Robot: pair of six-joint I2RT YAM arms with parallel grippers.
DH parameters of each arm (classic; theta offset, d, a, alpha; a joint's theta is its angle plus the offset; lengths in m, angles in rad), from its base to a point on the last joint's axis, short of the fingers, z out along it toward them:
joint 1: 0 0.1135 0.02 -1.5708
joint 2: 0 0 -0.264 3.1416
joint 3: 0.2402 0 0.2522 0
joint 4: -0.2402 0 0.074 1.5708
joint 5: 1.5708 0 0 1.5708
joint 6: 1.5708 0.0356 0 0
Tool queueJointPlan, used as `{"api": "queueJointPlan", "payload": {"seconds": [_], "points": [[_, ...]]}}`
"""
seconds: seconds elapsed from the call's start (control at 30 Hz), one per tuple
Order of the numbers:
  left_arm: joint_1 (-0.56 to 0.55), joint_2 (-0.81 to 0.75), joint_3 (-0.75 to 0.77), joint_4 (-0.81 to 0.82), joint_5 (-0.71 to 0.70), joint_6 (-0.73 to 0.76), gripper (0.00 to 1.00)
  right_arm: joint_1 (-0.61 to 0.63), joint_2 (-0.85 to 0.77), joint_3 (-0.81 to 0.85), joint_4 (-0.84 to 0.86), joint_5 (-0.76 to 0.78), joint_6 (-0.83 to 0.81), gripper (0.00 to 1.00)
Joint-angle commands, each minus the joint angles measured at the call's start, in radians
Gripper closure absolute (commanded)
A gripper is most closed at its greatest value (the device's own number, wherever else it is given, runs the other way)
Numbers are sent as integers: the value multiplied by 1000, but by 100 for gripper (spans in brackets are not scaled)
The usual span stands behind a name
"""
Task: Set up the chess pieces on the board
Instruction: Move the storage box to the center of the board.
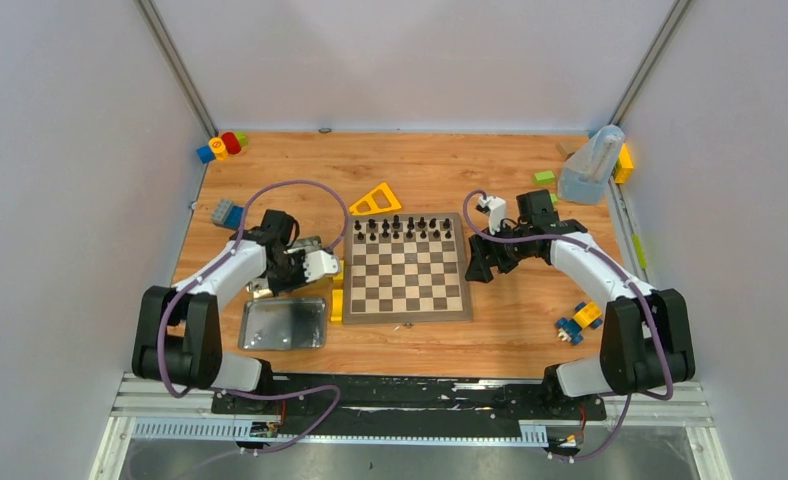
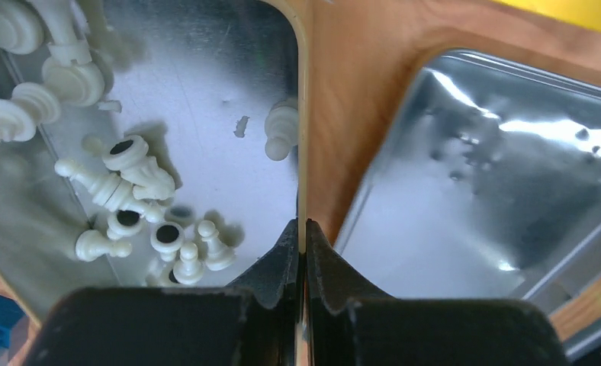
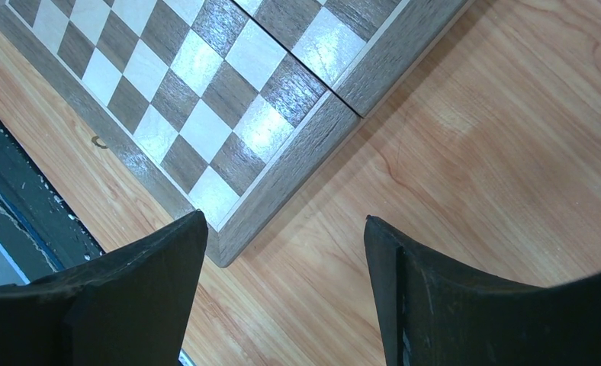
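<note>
Wooden table (image 1: 440, 170); checkered board (image 1: 405, 285), black pieces (image 1: 409, 228) lining far edge

Wooden table (image 1: 510, 330), chessboard (image 1: 407, 270) centred, tins (image 1: 283, 323) (shiny), toy blocks (image 1: 224, 146)

The right end effector (image 3: 284, 221) hangs with its fingers spread wide over the wooden worktop (image 3: 473, 152). A corner of the chessboard (image 3: 206, 114) lies just beside one fingertip, its checkered squares stretching away ahead.
</note>
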Motion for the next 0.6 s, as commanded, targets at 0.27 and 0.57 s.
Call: {"api": "queueJointPlan", "payload": {"seconds": [0.27, 0.57], "points": [[-1, -119, -2, 0, -72, 40, 57, -4, 28, 39, 0, -53, 9, 24], [1, -78, 144, 76, 22, -301, 18, -4, -20, 36, -2, -57, 6, 24]]}}
